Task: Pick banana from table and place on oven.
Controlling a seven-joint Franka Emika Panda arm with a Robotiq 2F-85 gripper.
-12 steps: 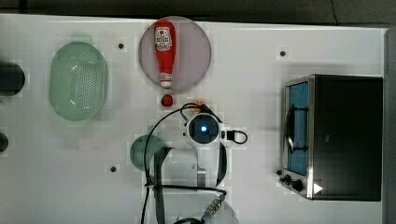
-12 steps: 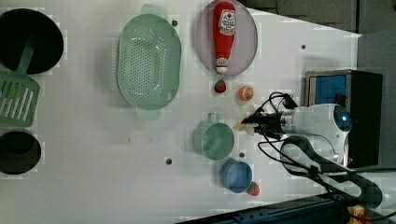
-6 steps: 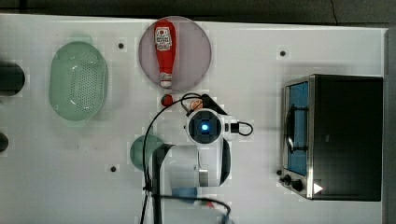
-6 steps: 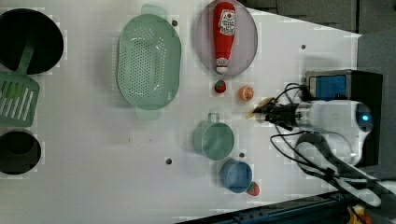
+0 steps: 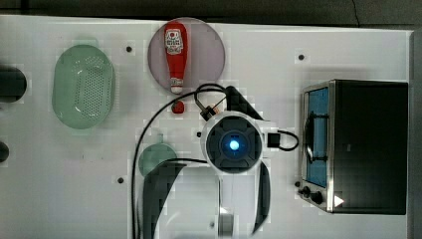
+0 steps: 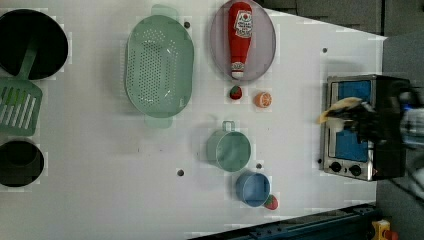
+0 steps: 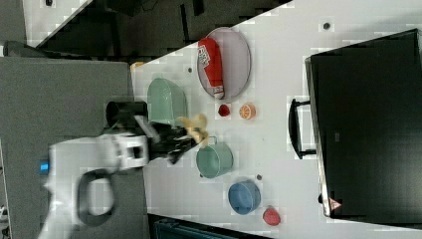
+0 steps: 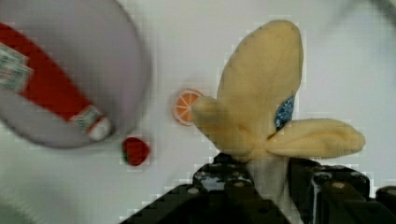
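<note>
The pale yellow banana [image 8: 261,93] hangs clear of the white table [image 5: 278,64], with my gripper [image 8: 270,170] shut on its white peeled end. In the left view the banana [image 6: 340,107] and the gripper [image 6: 367,122] overlap the front edge of the oven [image 6: 387,165]. In the right view the banana [image 7: 195,128] sticks out of the gripper [image 7: 178,140] over the green cup. In the top view my wrist [image 5: 233,144] stands left of the oven [image 5: 370,147], whose black top is bare.
An orange slice [image 6: 263,99] and a strawberry [image 6: 235,92] lie below the plate with the ketchup bottle [image 6: 240,37]. A green cup [image 6: 228,149], a blue cup [image 6: 253,189], a second strawberry [image 6: 271,202], a green colander [image 6: 159,65], black pans and a spatula [image 6: 20,102] stand further off.
The arm has lifted the banana high above the table, with little sideways movement. The gripper stays shut on it.
</note>
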